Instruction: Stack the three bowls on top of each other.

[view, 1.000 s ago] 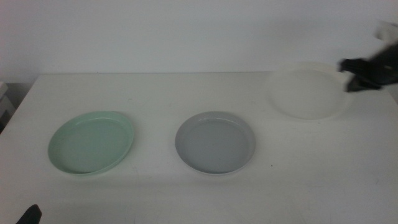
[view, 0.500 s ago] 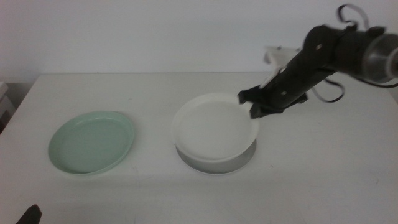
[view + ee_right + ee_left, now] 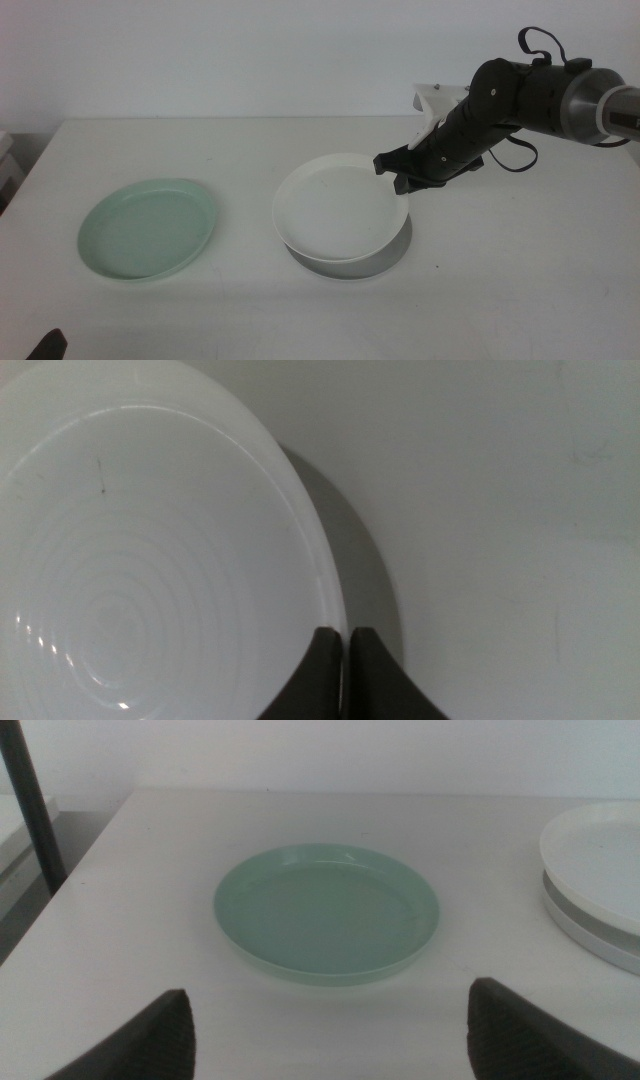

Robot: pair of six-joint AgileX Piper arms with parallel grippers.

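The white bowl (image 3: 335, 208) lies tilted over the grey bowl (image 3: 375, 258) at the table's middle, covering most of it. My right gripper (image 3: 401, 176) is shut on the white bowl's far right rim; the right wrist view shows both jaws pinching that rim (image 3: 333, 610). The mint green bowl (image 3: 148, 228) rests on the table at the left, also seen as the mint green bowl (image 3: 327, 910) in the left wrist view, ahead of my open left gripper (image 3: 330, 1040), which waits low near the front left corner. In that view the white bowl (image 3: 600, 850) sits over the grey bowl (image 3: 590, 925).
The white table (image 3: 520, 280) has bare surface to the right and in front of the bowls. A white bracket is mounted on the right arm. A dark post (image 3: 30, 805) stands off the table's left side.
My right gripper carried the white bowl from the back right of the table leftward and forward, over the grey bowl, and lowered it there. The left gripper and green bowl have not moved.
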